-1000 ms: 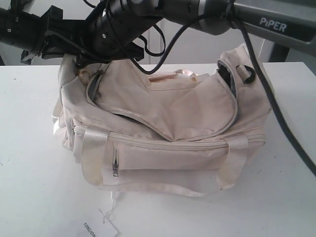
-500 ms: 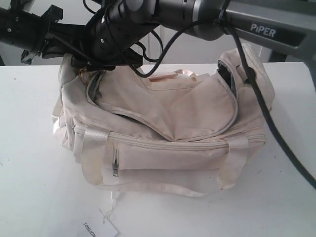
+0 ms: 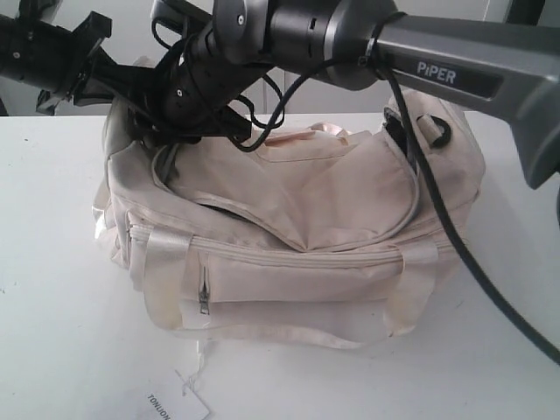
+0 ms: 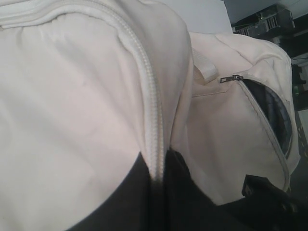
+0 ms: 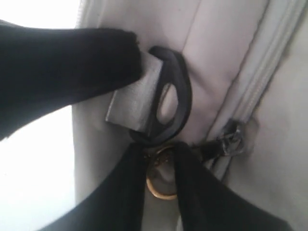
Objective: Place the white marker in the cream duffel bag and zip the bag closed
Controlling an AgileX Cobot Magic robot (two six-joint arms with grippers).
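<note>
Apparently mid-zip: right gripper [image 5: 159, 154] lines up on the gold ring [image 5: 161, 190] pull of the cream duffel bag [image 3: 332, 201].
Its jaws stand half apart astride the ring, grip unclear; left gripper [image 4: 159, 192] pinches the bag's end, probably bracing it. No white marker shows, presumably inside.

The cream duffel bag [image 3: 332, 192] is soft, matt, creased cloth, and its webbing handles [image 3: 166, 254] have a satin gloss. The gold ring [image 5: 156, 190] is polished metal. The black D-ring [image 5: 175, 96] is smooth and faintly shiny. The table [image 3: 52, 332] looks smooth and matt, and the tag [image 3: 179, 404] at lower left looks like paper.
</note>
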